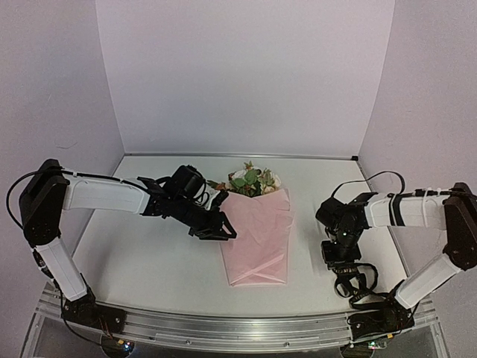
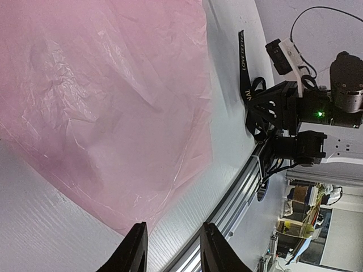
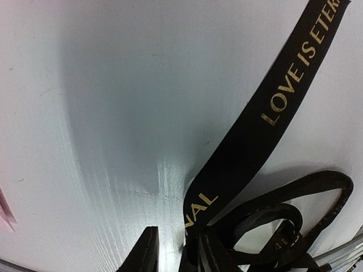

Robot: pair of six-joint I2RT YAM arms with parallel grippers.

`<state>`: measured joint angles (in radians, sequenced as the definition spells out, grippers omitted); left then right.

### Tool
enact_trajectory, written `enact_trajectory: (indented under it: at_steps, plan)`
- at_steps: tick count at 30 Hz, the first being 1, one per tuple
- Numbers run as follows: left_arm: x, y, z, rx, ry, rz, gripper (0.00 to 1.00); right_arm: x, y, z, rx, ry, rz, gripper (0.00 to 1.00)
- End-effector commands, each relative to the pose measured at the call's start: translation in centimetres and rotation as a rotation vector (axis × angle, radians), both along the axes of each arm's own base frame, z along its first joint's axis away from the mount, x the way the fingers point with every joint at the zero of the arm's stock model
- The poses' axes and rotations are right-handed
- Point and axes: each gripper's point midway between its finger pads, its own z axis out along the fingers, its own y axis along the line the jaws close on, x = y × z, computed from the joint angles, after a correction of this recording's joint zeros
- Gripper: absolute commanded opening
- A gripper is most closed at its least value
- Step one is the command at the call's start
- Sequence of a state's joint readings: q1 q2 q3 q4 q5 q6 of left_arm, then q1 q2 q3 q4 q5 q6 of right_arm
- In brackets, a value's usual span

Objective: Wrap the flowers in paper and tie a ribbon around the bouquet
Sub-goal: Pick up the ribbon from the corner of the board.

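At lower right of the top view, well apart from the wrapped flowers, the ribbon lies looped on the table. Right jaws straddle one strand, narrowly apart, with bare table showing beside it, so no pinch yet. Close squarely on that single flat strand, not the loops behind, then lift slowly so it trails free. Left jaws, half open and empty, sit at the paper cone's left edge; pressing there should keep it from unrolling.
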<state>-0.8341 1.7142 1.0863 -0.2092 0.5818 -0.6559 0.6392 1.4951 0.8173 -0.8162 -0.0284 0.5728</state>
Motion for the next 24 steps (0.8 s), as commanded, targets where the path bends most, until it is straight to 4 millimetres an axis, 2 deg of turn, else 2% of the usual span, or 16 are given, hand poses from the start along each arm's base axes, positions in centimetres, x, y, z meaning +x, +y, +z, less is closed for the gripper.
enact_trajectory:
  at_steps: [1, 5, 9, 12, 14, 20, 24]
  plan:
    - [0.4, -0.4, 1.5, -0.047, -0.018, -0.002, 0.33, -0.1, -0.5, 0.2, -0.030, 0.014, -0.018, 0.24]
    - [0.3, -0.4, 1.7, -0.055, -0.019, -0.001, 0.33, 0.1, -0.6, 0.3, -0.045, 0.013, -0.020, 0.19]
    - [0.2, -0.6, 2.1, -0.085, -0.015, -0.001, 0.33, 0.3, 0.1, 0.5, -0.021, 0.024, -0.022, 0.00]
    - [0.3, -0.9, 2.8, -0.123, -0.017, 0.008, 0.33, 0.8, 1.7, 2.1, 0.071, 0.005, -0.035, 0.00]
    - [0.5, -1.1, 3.4, -0.154, -0.017, 0.016, 0.33, 1.3, 3.5, 4.0, 0.170, -0.023, -0.052, 0.00]
    - [0.3, -2.2, 6.0, -0.301, -0.024, -0.018, 0.35, 3.5, 10.7, 12.7, 0.588, -0.109, -0.031, 0.00]
    - [0.1, -2.4, 8.2, -0.380, -0.097, -0.050, 0.38, 5.1, 15.0, 18.3, 0.806, -0.114, -0.033, 0.00]
